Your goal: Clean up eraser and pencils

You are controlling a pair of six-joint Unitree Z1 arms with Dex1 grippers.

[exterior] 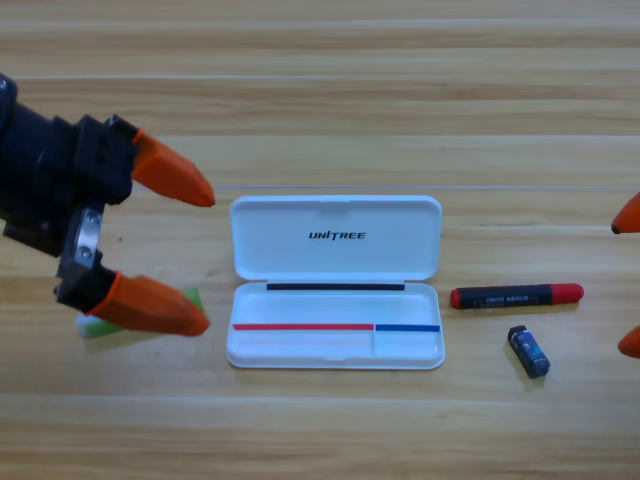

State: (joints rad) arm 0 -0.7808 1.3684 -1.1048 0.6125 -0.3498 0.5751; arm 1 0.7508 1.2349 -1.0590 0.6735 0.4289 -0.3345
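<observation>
Setting: a robotics test bench, by all visible signs. Work surface is a wooden table (320, 90) of pale planks with the grain running side to side, seen from straight above. Two machine grippers with orange jaws enter the view: the left gripper (205, 258), on a black body with a metal fitting, and the right gripper (628, 285), only jaw tips showing at the edge. A white case (336, 240) lies open at centre, lid printed "UNITREE", a robot maker's mark. Stationery is laid out as test pieces: black marker (516, 296), eraser (528, 351), green pencil (192, 297). Walls, shelving and other furniture are outside the view.
</observation>
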